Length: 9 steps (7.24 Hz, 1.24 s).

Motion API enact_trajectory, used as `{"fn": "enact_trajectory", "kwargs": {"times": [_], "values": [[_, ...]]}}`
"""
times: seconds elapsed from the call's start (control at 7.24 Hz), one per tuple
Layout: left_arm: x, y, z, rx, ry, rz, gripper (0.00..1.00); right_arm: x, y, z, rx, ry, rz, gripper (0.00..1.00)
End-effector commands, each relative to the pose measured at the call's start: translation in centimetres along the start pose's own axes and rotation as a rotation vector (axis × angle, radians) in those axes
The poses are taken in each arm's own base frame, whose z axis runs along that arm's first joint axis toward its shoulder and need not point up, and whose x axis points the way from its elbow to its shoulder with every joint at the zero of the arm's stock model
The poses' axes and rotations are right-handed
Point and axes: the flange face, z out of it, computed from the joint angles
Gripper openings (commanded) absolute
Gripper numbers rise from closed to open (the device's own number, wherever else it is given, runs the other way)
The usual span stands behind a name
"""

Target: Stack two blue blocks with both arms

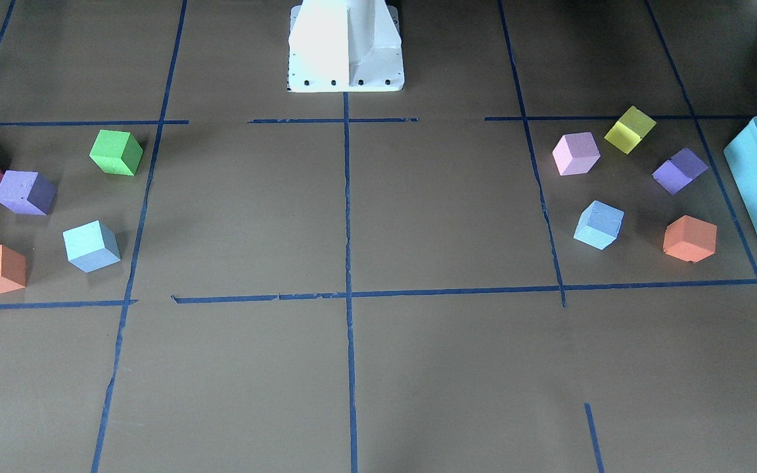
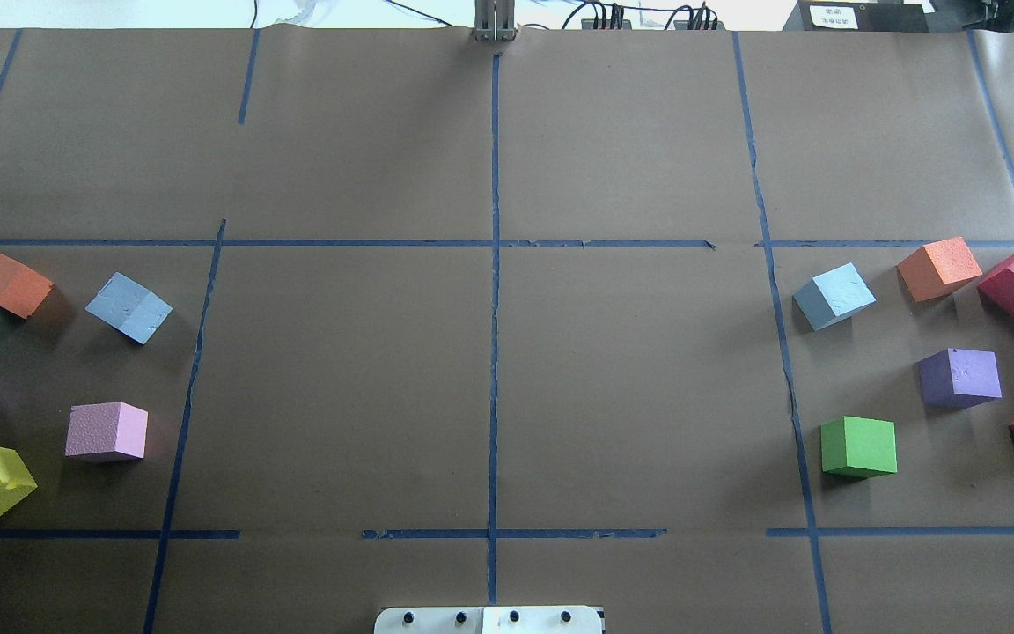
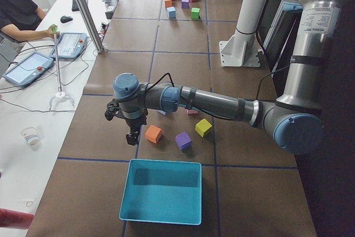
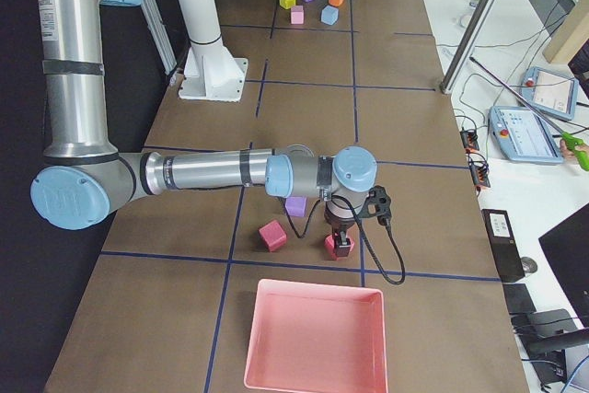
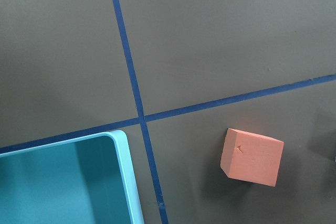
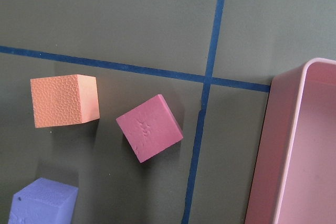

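Note:
One pale blue block [image 2: 128,306] lies on the robot's left side among other cubes; it also shows in the front view [image 1: 598,225]. The other blue block [image 2: 833,296] lies on the robot's right side, in the front view [image 1: 91,246]. Both rest on the table, far apart. My left gripper [image 3: 132,137] shows only in the exterior left view, above the table beside an orange cube [image 3: 153,134]. My right gripper [image 4: 341,244] shows only in the exterior right view, over a crimson cube [image 4: 333,246]. I cannot tell whether either is open or shut. Neither wrist view shows a blue block.
A teal box [image 3: 162,191] stands at the left end, and its corner shows in the left wrist view [image 5: 68,182]. A pink tray [image 4: 317,336] stands at the right end. Orange, purple, pink, yellow, green and crimson cubes surround the blue blocks. The white pedestal [image 1: 345,46] stands at the centre back.

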Motion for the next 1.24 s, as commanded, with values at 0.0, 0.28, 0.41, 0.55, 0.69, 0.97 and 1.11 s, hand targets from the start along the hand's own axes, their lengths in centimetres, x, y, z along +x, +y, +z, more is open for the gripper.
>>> {"fn": "enact_trajectory", "kwargs": {"times": [0.0, 0.28, 0.41, 0.55, 0.69, 0.97, 1.11], "values": [[0.2, 0.9, 0.1, -0.003, 0.009, -0.004, 1.0, -0.9, -0.4, 0.7, -0.012, -0.003, -0.029, 1.0], [-0.5, 2.3, 1.0, -0.021, 0.014, -0.017, 1.0, -1.1, -0.4, 1.0, -0.018, -0.007, -0.032, 1.0], [-0.3, 2.1, 0.9, -0.018, 0.008, -0.013, 1.0, -2.1, -0.6, 1.4, -0.026, -0.017, -0.047, 1.0], [-0.2, 2.1, 1.0, -0.019, 0.012, -0.013, 1.0, -2.9, -0.9, 2.0, -0.035, -0.042, -0.058, 1.0], [0.1, 1.9, 0.9, -0.016, 0.013, -0.002, 1.0, -3.9, -1.1, 1.9, -0.027, -0.112, -0.066, 1.0], [0.3, 2.0, 0.7, -0.012, 0.011, 0.002, 1.0, -10.3, -2.9, 2.8, -0.048, -0.117, -0.175, 1.0], [0.4, 1.9, 0.6, -0.009, 0.013, 0.006, 1.0, -13.3, -4.7, 3.8, -0.066, -0.064, -0.206, 1.0]]}}
